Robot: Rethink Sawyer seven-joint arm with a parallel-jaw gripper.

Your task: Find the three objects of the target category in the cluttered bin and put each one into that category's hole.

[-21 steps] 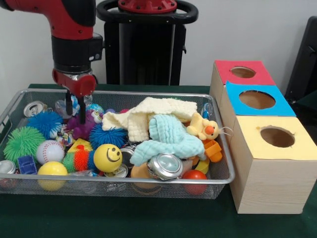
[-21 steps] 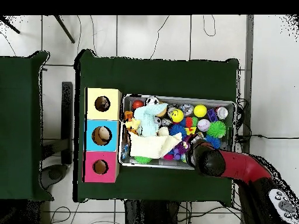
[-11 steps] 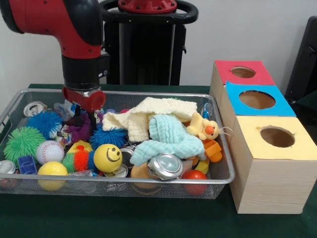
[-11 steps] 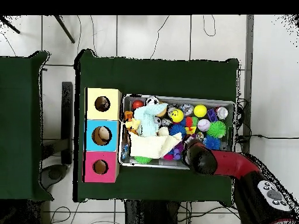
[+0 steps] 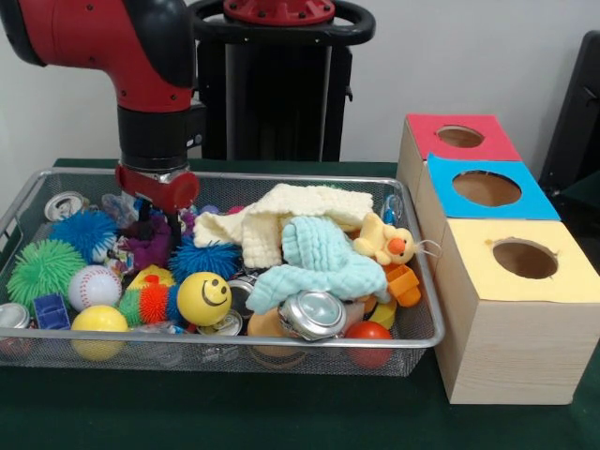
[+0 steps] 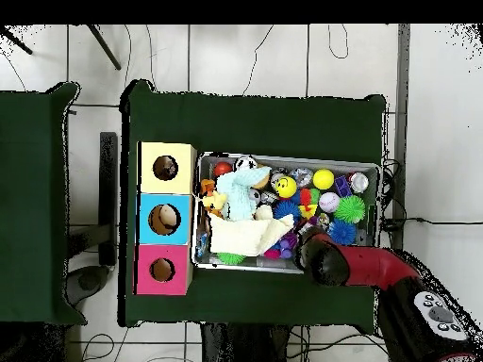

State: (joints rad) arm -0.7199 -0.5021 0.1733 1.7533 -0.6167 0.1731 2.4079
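green tablecloth point(image 5: 281, 412) covers table | second green-covered table point(image 6: 38, 203) at left edge of overhead view, apart from main one | white tiled floor point(image 6: 434, 123) around both | black cables point(image 6: 330, 42) trailing over floor | black chair-like shape point(image 5: 577, 112) at right edge of front view | pale wall point(image 5: 450, 56) behind

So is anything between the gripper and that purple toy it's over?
Nothing visible: the gripper is already down at the purple toy in the bin, blue spiky balls flanking it.

No readable text, labels, brands or numbers anywhere.
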